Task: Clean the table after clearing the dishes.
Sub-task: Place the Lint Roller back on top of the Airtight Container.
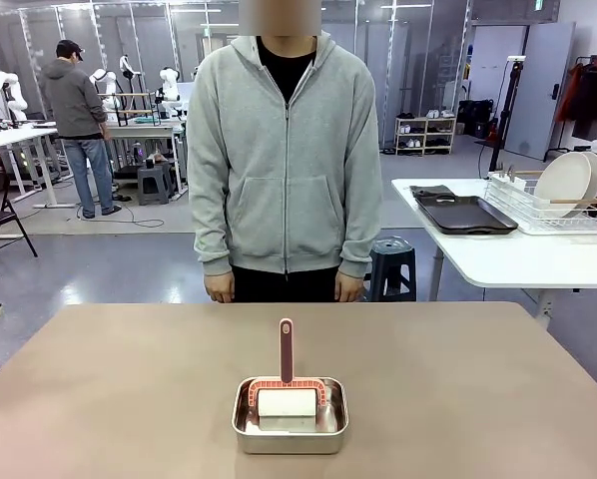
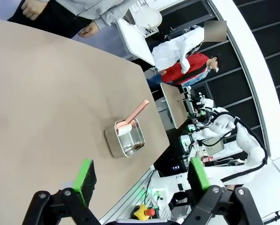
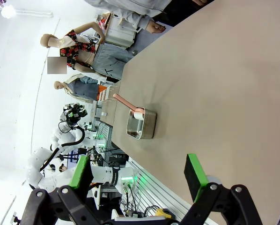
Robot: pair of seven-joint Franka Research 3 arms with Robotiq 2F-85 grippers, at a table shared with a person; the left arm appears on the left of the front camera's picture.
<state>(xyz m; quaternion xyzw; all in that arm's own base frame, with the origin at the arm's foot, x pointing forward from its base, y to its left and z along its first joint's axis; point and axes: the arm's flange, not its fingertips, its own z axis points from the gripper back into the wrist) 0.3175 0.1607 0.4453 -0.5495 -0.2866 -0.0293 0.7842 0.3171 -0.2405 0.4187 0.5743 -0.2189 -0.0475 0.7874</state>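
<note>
The tan-brown table (image 1: pixel 129 389) carries a shiny metal pan (image 1: pixel 290 417) near its front middle. In the pan lies a white roller (image 1: pixel 287 404) with a pink frame and an upright pink handle (image 1: pixel 286 349). The dishes (image 1: pixel 563 185), round white plates, stand in a wire rack on the white side table, beside dark trays (image 1: pixel 463 213). My left gripper (image 2: pixel 141 174) is open above the table edge, with the pan (image 2: pixel 126 140) well ahead of it. My right gripper (image 3: pixel 137 171) is open too, and the pan (image 3: pixel 142 124) lies ahead of it, apart from the fingers.
A person in a grey hoodie stands at the table's far edge, hands (image 1: pixel 220 287) hanging at their sides. The white side table (image 1: pixel 508 254) is at the back right, with a dark stool (image 1: pixel 391 264) next to it.
</note>
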